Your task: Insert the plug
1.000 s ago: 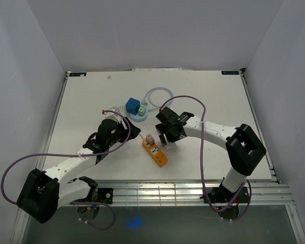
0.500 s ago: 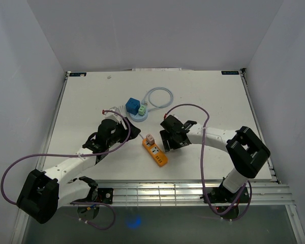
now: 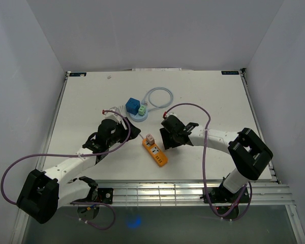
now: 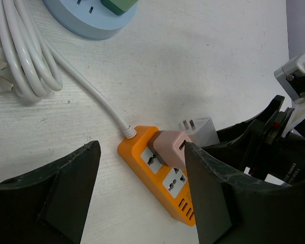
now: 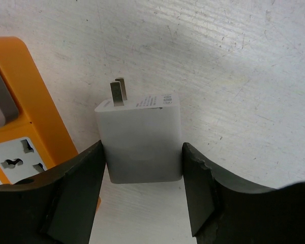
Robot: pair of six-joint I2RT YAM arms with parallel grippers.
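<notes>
Plug [image 5: 140,137] lies flat on the worktop [image 5: 234,76] between the fingers of our right end effector [image 5: 142,152], apparently pinched by its sides for lifting: a white block, two flat prongs pointing away, orange power strip [image 5: 20,112] just left. Our left end effector [image 4: 141,152] hangs spread above that strip, we judge to steady it

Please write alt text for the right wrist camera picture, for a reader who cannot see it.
A white plug lies on the table between the jaws of the right gripper, which sit against both its sides, its prongs pointing away. An orange strip lies just left of it, with a free socket showing.
</notes>
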